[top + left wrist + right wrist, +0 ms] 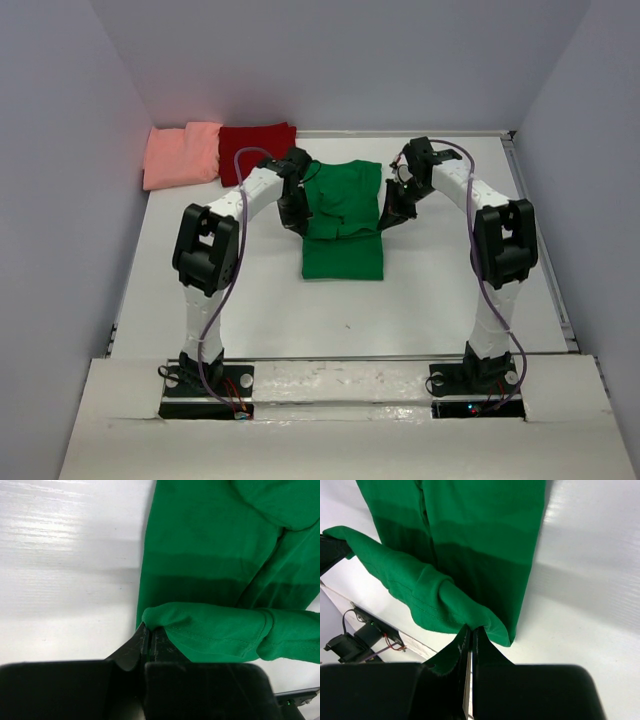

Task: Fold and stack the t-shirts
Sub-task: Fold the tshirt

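The bright green t-shirt point(342, 225) lies in the middle of the table, its near end lifted and doubled over toward the far end. My left gripper point(296, 213) is shut on the shirt's left edge point(165, 617). My right gripper point(393, 213) is shut on its right edge point(470, 615). The lifted hem hangs between the two grippers above the flat part of the shirt point(200, 555). The salmon-pink t-shirt point(181, 154) and the dark red t-shirt point(257, 147) lie folded side by side at the far left.
The white table point(430, 300) is walled by grey panels on three sides. A raised rim point(540, 240) runs along its right edge. The arm bases point(205, 380) stand at the near edge.
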Tool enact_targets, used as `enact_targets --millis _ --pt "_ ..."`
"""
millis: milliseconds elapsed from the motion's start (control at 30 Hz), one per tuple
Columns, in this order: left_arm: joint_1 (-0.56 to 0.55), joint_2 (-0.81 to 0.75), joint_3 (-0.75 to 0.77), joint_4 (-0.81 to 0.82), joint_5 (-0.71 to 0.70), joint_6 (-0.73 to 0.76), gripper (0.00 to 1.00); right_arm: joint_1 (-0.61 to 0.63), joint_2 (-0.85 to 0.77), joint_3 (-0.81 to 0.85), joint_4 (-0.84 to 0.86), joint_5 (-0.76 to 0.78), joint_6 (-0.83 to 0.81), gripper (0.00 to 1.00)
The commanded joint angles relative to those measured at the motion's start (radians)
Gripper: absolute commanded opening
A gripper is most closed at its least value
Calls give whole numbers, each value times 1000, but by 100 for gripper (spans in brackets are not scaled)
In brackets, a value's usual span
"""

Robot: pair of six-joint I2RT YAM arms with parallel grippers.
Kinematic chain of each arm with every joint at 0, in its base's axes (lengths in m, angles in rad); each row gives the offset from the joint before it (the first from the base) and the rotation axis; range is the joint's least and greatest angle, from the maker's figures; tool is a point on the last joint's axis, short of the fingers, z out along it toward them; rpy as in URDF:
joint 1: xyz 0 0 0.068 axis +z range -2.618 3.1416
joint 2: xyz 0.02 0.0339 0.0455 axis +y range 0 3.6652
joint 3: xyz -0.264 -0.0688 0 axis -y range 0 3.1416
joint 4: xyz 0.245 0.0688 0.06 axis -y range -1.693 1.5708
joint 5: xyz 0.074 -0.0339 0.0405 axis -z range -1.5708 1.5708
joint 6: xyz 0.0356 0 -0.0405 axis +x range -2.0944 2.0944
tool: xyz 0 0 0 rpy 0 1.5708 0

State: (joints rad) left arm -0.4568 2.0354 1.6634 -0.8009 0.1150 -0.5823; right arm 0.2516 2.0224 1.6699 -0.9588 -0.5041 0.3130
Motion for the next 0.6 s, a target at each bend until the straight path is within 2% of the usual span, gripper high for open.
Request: enact_targets --millis 0,300,567 --pt "0 14 55 -6 -24 33 0 -15 19 14 43 26 -12 0" --pt "-5 46 98 -8 -43 42 0 -15 47 -6 83 29 -8 0" --pt "-10 40 55 19 -40 38 0 -15 70 -22 121 36 -5 1"
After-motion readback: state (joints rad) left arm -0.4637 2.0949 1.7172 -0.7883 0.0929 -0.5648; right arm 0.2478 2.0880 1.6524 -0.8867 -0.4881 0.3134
